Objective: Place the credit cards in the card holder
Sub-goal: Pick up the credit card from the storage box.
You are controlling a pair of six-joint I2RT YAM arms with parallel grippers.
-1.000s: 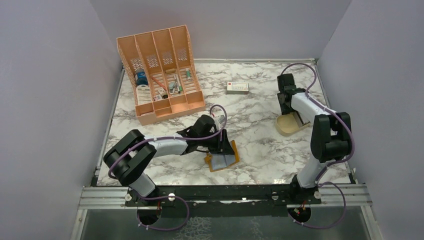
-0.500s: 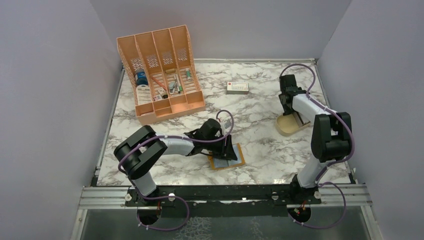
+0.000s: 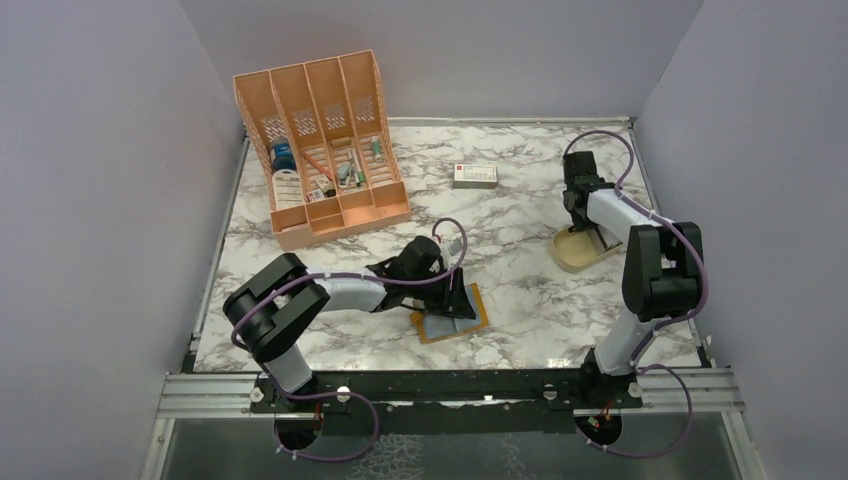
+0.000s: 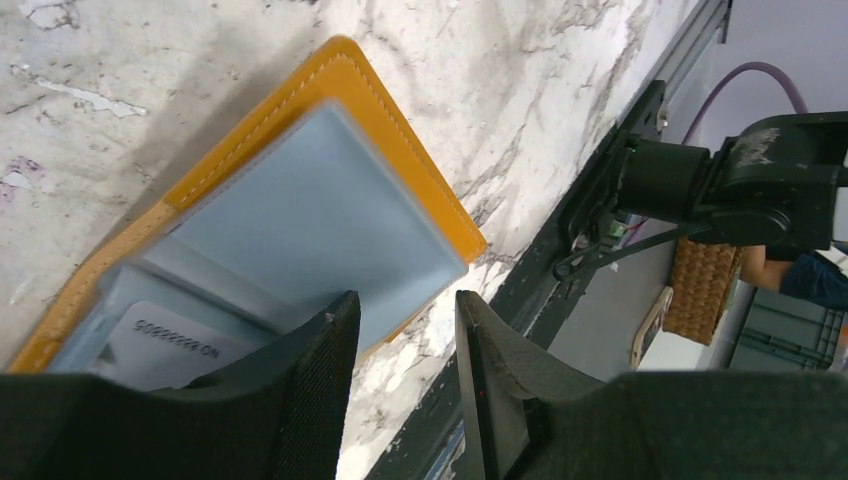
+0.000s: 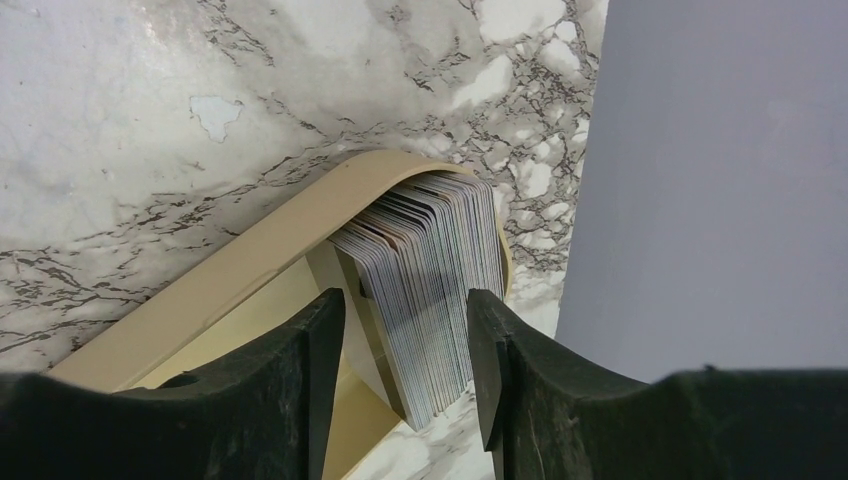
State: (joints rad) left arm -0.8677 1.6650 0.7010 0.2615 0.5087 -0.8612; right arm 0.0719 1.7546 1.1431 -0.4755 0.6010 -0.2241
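Note:
The card holder (image 3: 455,322) lies open on the marble, mustard-orange outside with grey-blue lining (image 4: 330,200). One grey card (image 4: 160,345) sits in its pocket, printed numbers showing. My left gripper (image 4: 400,300) hangs low over the holder's near corner (image 3: 458,296), open, with nothing between its fingers; one finger (image 4: 300,390) overlaps the lining. The credit cards (image 5: 440,260) stand as a thick stack on edge in a tan oval dish (image 5: 230,280). My right gripper (image 5: 405,297) is open and straddles the stack's near end (image 3: 588,238).
A large orange desk organiser (image 3: 325,150) stands at the back left. A white box with a red mark (image 3: 475,175) lies at the back centre. The right wall (image 5: 720,180) is close beside the dish (image 3: 570,258). The black front rail (image 3: 450,385) runs just below the holder.
The card holder has slid a little to the right and lies flatter, and the left arm has moved with it. The right arm has barely shifted over the dish.

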